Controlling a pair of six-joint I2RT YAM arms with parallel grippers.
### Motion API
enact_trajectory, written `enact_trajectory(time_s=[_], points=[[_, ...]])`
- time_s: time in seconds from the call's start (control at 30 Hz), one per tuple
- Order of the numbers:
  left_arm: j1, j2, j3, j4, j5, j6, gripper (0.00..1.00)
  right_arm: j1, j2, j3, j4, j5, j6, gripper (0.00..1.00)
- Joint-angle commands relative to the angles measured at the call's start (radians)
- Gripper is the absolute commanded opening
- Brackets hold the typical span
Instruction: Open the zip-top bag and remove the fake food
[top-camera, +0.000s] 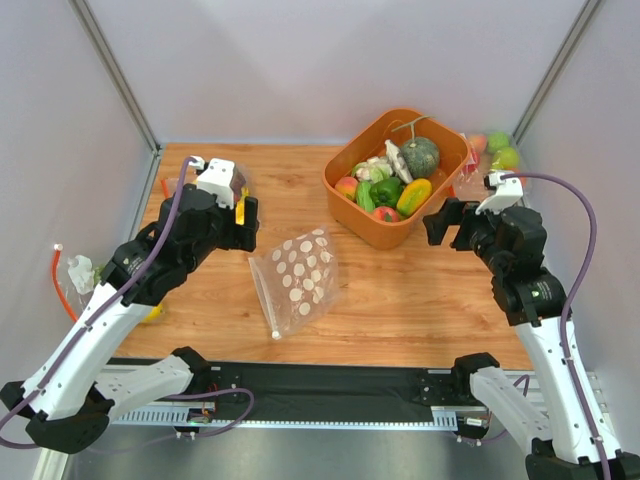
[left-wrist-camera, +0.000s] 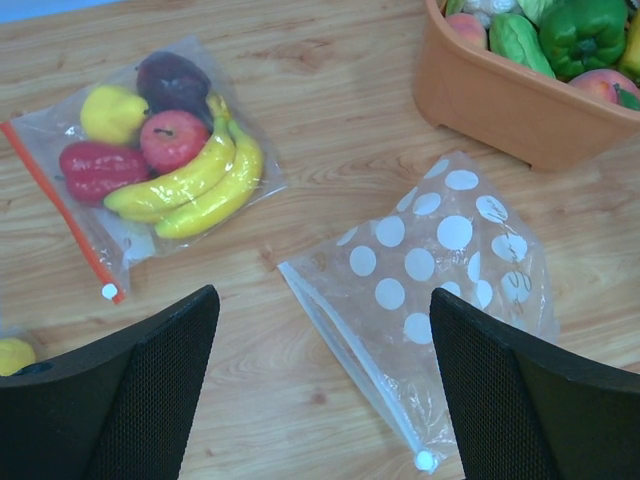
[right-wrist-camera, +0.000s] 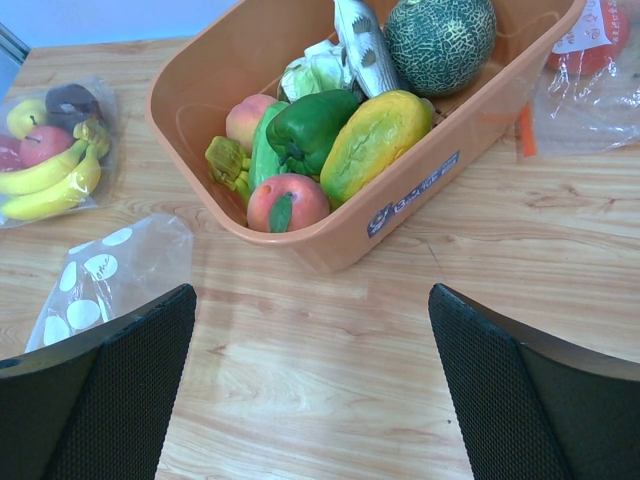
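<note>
Jaws of the left gripper (top-camera: 243, 222), left of centre in the overhead view, stand wide apart and empty. Zip-top bag (top-camera: 300, 280) lies flat on the table (top-camera: 400, 300) at frame centre, clear of both grippers. Mango (top-camera: 413, 196), peach (top-camera: 347, 186) and green vegetable (top-camera: 387, 190) sit in the orange basket (top-camera: 385, 232), upper right of centre. Right gripper (top-camera: 450, 225), at right, has its jaws spread and empty.

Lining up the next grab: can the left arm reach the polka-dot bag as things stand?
Probably yes: its jaws stand open, aimed at the polka-dot bag, with nothing on it or in between.
</note>
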Motion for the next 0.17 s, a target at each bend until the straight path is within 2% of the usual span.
enact_trajectory(time_s=[0.0, 0.13], points=[[0.004, -0.005, 0.034, -0.003, -0.018, -0.010, 0.93, 0.003, -0.015, 0.001, 0.000, 0.016, -0.022, 1.00], [0.004, -0.005, 0.037, 0.001, -0.018, -0.004, 0.94, 0.004, -0.013, 0.004, -0.002, 0.019, -0.023, 1.00]])
